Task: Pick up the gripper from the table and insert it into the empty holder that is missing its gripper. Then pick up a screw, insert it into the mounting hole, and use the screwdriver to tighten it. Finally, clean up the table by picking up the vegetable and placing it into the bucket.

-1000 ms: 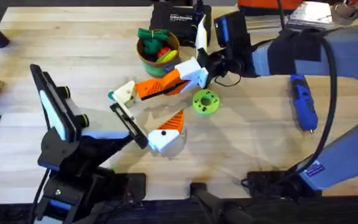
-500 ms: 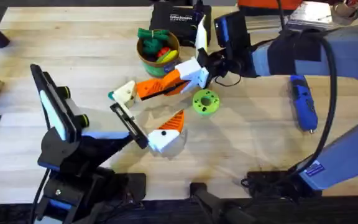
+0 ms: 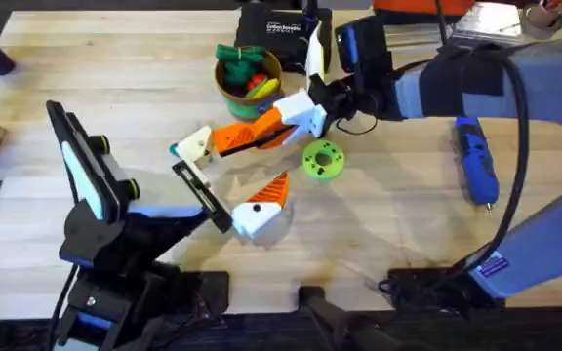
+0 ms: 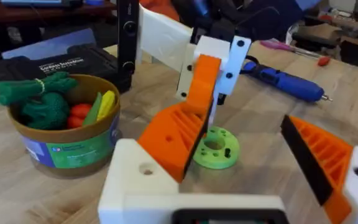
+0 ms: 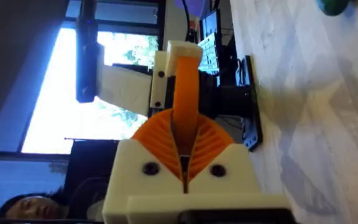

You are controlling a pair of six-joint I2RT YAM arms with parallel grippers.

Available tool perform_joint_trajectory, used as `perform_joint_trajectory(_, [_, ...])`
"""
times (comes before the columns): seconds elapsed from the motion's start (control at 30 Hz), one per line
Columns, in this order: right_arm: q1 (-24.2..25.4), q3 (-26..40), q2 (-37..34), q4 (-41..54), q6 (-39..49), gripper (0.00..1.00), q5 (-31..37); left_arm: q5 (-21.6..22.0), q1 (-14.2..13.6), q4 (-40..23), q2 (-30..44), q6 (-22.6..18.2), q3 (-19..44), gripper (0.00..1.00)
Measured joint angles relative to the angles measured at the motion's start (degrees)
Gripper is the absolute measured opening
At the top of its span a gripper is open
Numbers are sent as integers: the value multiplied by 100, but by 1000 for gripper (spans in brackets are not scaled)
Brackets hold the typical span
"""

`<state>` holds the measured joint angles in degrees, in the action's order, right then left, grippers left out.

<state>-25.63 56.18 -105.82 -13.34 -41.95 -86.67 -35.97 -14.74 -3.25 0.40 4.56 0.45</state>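
Right gripper (image 5: 184,134) clamps left gripper (image 3: 195,146) by its ribbed orange wedge; left gripper (image 3: 237,185) open.

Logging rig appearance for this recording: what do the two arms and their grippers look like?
The left arm is bare black links with a white wrist section. The right arm wears a blue-grey fabric sleeve, with a black cable looping along it. The right gripper and the left gripper both have white plastic blocks carrying orange ribbed wedge fingers, with dark screw holes in the white mounts.
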Motion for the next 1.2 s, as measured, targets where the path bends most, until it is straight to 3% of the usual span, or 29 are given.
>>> perform_joint_trajectory(0.2, [85, 4, 0, -131, -2, 13, 4, -81, -13, 2, 0, -7, 0, 985])
perform_joint_trajectory(0.33, [432, 46, 0, -140, -12, 13, 55, -156, -13, 0, 0, -2, 0, 985])
perform_joint_trajectory(0.47, [769, 94, 0, -154, -93, 13, 437, -181, -13, 0, 0, -2, 0, 985])
perform_joint_trajectory(0.7, [752, 94, 0, -141, -345, 13, 1043, -196, -13, 0, 1, -4, 0, 985])
perform_joint_trajectory(0.87, [754, 94, 0, -156, -560, 13, 915, -197, -13, 0, 2, -4, 0, 985])
perform_joint_trajectory(1.2, [714, 98, 2, -227, -122, 13, 47, -197, -13, 0, 0, -4, 0, 985])
